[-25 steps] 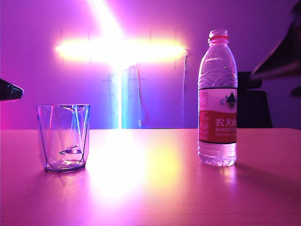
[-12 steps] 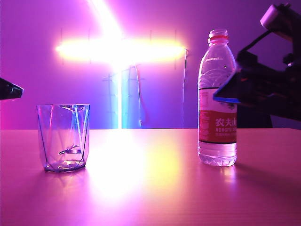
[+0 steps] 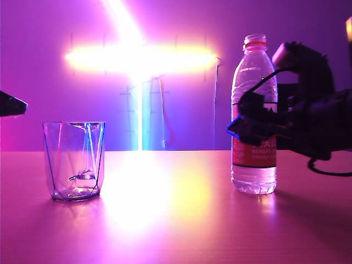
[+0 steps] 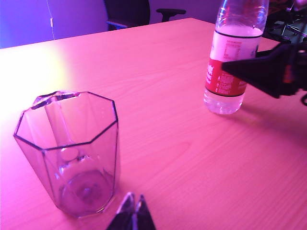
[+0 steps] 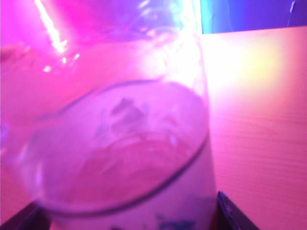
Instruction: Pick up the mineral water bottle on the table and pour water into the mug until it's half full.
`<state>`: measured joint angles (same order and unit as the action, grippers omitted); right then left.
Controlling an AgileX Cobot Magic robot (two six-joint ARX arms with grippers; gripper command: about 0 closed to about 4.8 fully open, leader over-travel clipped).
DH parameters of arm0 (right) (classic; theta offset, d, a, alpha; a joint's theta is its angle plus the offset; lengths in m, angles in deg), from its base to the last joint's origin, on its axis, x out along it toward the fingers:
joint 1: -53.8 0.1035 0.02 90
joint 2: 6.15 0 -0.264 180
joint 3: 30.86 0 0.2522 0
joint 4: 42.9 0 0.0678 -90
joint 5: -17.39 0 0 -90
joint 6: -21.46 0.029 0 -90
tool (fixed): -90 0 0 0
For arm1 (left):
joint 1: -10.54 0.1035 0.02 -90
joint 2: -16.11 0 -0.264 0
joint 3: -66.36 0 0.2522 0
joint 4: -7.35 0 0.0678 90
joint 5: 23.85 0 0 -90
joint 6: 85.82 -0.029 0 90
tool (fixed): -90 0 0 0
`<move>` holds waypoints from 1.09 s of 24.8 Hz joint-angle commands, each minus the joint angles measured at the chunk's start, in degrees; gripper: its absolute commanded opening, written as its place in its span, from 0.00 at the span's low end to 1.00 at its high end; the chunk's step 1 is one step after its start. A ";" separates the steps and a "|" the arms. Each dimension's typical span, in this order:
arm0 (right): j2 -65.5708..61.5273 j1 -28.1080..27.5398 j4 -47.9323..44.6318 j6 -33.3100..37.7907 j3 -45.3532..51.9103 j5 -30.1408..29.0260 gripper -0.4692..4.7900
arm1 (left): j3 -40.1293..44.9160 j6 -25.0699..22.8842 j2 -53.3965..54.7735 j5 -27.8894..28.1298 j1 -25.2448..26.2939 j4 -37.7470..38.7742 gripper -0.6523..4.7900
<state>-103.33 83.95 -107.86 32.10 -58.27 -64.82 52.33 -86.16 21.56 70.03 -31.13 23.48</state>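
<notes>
The mineral water bottle [image 3: 254, 82] stands upright on the table [image 3: 176, 220] at the right, with water up to its shoulder. My right gripper [image 3: 245, 129] is open at label height, one finger in front of the bottle. In the right wrist view the bottle [image 5: 124, 143] fills the space between the two fingers [image 5: 230, 215]. The mug [image 3: 74, 159], a clear faceted glass, stands at the left. My left gripper [image 4: 133, 206] is shut just beside the mug [image 4: 67, 153], holding nothing. The bottle [image 4: 230, 52] and a right finger [image 4: 268, 72] also show in the left wrist view.
A bright light strip [image 3: 140, 58] glares on the back wall and onto the tabletop. A dark office chair [image 4: 129, 12] stands beyond the table's far edge. A cable [image 3: 330, 170] loops under the right arm.
The right arm has swung down and in from the upper right until its open fingers flank the bottle's label. Bottle, mug and left gripper have stayed put.
</notes>
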 commanded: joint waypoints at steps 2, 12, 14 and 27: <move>-1.51 0.07 -1.42 -0.15 -2.01 0.13 1.00 | -0.22 0.15 0.02 -0.07 -0.11 -0.72 0.12; -1.51 -0.37 -0.83 -0.15 -3.87 2.73 0.79 | -0.24 0.15 -1.70 -0.04 -0.09 -0.72 0.12; -1.51 -0.37 -0.94 -0.17 -3.87 2.73 0.70 | -0.24 0.15 -1.77 -0.04 -0.09 -0.72 0.12; 4.33 -0.22 -1.29 -11.30 -4.20 -2.25 0.52 | -0.24 0.15 -2.40 -1.31 6.62 -0.74 0.12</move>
<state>-101.06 83.62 -104.91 24.25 -61.90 -65.32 52.33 -86.16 19.14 69.18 -26.10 23.48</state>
